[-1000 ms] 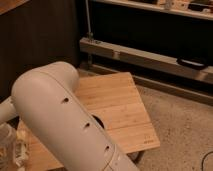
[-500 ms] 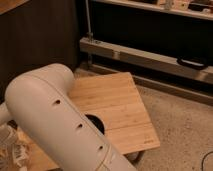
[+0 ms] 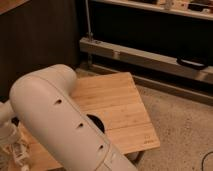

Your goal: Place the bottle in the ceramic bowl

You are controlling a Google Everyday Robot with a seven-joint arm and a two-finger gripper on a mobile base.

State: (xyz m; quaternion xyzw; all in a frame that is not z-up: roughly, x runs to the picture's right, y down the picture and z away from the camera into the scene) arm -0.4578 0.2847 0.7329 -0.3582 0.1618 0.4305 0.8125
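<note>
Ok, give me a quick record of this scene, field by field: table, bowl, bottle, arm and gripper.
table: light wooden top, standing on a speckled floor
ceramic bowl: black, on the table's near part, mostly hidden behind the arm
arm: white, fills the lower left foreground
gripper: low at the view's left edge, left of the bowl
bottle: cannot be made out
status: no bottle in the part of the bowl that shows

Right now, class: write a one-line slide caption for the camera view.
White robot arm fills the foreground over a wooden table, half hiding the black ceramic bowl; gripper in the lower-left corner.
</note>
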